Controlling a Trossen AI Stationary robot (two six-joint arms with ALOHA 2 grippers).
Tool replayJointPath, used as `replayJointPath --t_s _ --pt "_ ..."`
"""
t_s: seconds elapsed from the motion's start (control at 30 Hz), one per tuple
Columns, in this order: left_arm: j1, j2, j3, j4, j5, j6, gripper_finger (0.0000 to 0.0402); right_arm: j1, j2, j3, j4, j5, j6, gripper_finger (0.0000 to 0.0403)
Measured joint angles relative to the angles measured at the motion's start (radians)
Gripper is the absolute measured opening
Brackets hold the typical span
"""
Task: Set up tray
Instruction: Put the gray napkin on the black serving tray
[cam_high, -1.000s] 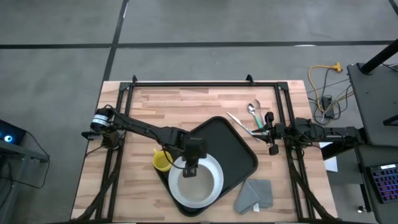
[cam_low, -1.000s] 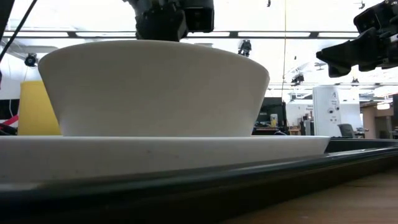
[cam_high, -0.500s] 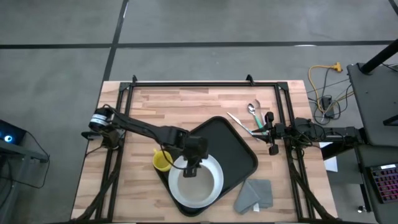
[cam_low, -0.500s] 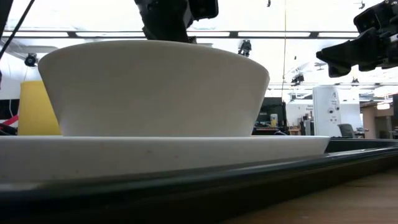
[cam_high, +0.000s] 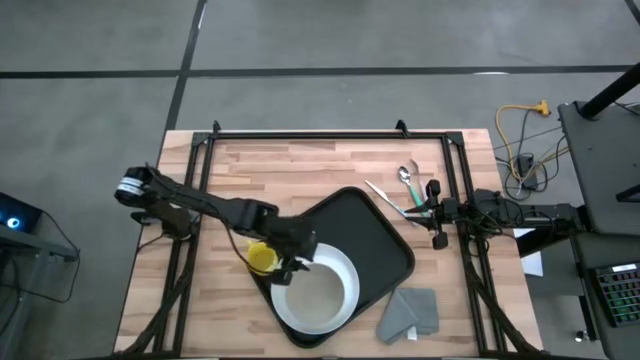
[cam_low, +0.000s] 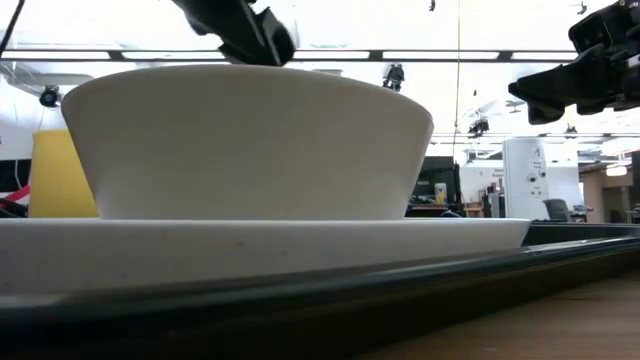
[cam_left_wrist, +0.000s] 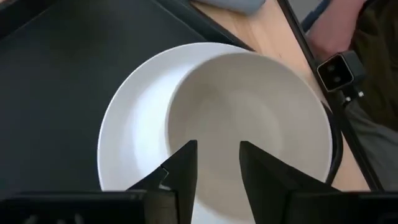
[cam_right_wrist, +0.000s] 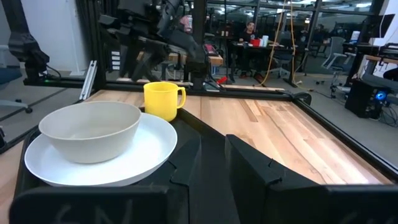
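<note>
Left gripper (cam_high: 298, 262) hovers above the far-left rim of the white bowl (cam_high: 314, 296), beside the yellow mug (cam_high: 260, 259). Its two fingers (cam_left_wrist: 180, 171) stand slightly parted with a narrow gap between them and hold nothing. The bowl sits on a round white plate (cam_high: 344, 262), and the plate rests on the near-left part of the black tray (cam_high: 378, 235). The tray lies at the middle of the wooden table (cam_high: 290, 170), turned diagonally: its long axis runs from the near-left corner toward the far-right corner. The mug stands on the tray, at its left corner. A folded grey cloth (cam_high: 410, 312) lies beside the tray's near-right corner. Cutlery (cam_high: 398, 190) lies past the far-right corner. Right gripper (cam_high: 434, 210) waits at the table's right edge, fingers slightly apart, empty. No readable writing shows.
</note>
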Motion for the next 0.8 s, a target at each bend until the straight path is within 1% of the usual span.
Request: replayJointPath --t_s 0.07,0.17,0.23,0.4,0.47,0.67,0.8 --pt "0.0 -0.05 -0.069 0.055 -0.001 0.0 0.0104 0.0 0.0 0.0 0.0 0.0 0.0 0.0068" --pt "0.0 -0.138 -0.201 0.209 -0.002 0.01 0.0104 0.0 0.0 0.0 0.0 0.0 0.0 0.0068" --pt "0.0 -0.208 -0.286 0.266 -0.002 0.015 0.0104 0.0 0.0 0.0 0.0 0.0 0.0 0.0068" --pt "0.0 -0.422 -0.48 0.258 -0.002 0.015 0.0104 0.0 0.0 0.0 0.0 0.0 0.0 0.0068" --pt "0.0 -0.515 -0.564 0.292 -0.003 0.012 0.0104 0.0 0.0 0.0 0.0 0.0 0.0 0.0068" --pt "0.0 -0.767 -0.826 0.598 -0.004 0.011 0.0104 0.0 0.0 0.0 0.0 0.0 0.0 0.0068" --pt "0.001 -0.898 -0.934 0.737 -0.016 0.01 0.0104 0.0 0.0 0.0 0.0 0.0 0.0 0.0068"
